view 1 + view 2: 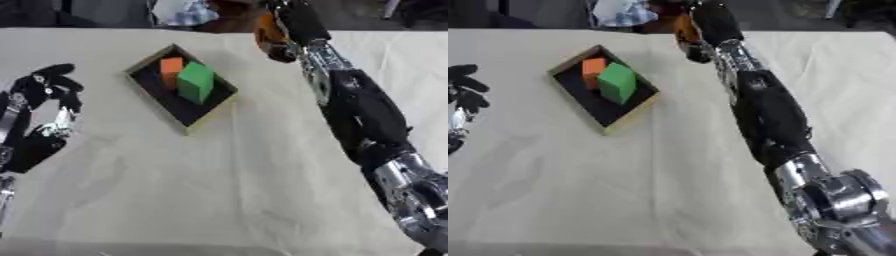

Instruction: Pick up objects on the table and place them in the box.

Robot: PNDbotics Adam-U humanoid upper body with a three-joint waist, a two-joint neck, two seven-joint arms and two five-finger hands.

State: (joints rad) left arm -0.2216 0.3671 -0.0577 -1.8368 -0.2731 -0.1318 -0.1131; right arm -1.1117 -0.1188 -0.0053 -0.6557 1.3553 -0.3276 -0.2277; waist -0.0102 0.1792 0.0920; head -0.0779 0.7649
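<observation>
Table: a wide surface under a cream cloth (219, 200) filled nearly the whole view; the cloth lay in soft creases.
Right arm: black with silver joints, it ran from the lower right corner up across the table to the far edge.
Right hand (278, 37): it sat at the far edge of the table, beyond and to the right of the box, with its fingers curled round an orange object (265, 27); little of that object showed.
Left hand (48, 90): it hung at the left edge, well apart from the box, with fingers relaxed and spread, holding nothing.
Box (153, 92): a shallow tray with pale walls and a dark floor, set askew on the cloth, left of the right arm.
Green block (195, 82): it stood inside the box, just right of its middle.
Orange block (171, 70): smaller, it stood in the box just beside the green block, on its left.
Writing: no lettering could be read on the box or the blocks.
</observation>
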